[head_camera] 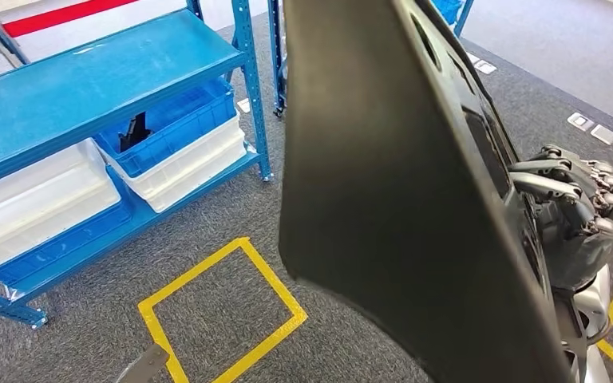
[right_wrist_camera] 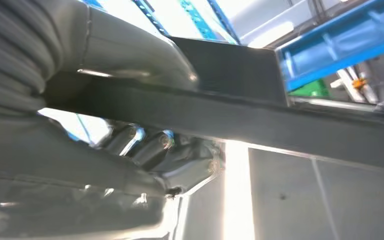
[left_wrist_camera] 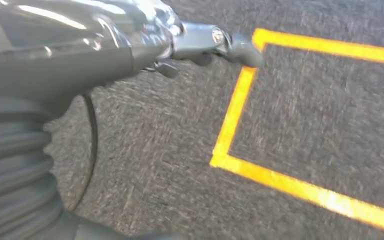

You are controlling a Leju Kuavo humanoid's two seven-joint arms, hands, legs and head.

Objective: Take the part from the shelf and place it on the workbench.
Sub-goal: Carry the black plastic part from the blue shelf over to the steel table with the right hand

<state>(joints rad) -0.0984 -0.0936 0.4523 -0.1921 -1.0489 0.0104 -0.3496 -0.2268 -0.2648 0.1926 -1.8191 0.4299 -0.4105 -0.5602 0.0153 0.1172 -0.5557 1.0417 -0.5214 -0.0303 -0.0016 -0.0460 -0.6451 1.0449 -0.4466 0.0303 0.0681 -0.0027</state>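
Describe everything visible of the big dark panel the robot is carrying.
The large dark grey panel looks like matt moulded plastic, broad and thin, with a rounded lower corner and recessed cut-outs along its far edge. It is held up off the floor, standing roughly on edge and leaning, in front of the blue metal shelf and above the grey carpet. The right hand grips its right edge, fingers wrapped over it; in the right wrist view the thumb presses on one face and the fingers on the other.

We see our right robot hand [head_camera: 579, 199] gripping the edge of a large dark panel [head_camera: 391, 183] held upright. To the left stands a blue shelf [head_camera: 88, 80] with bins [head_camera: 172, 128], beside a yellow floor square [head_camera: 287, 299].
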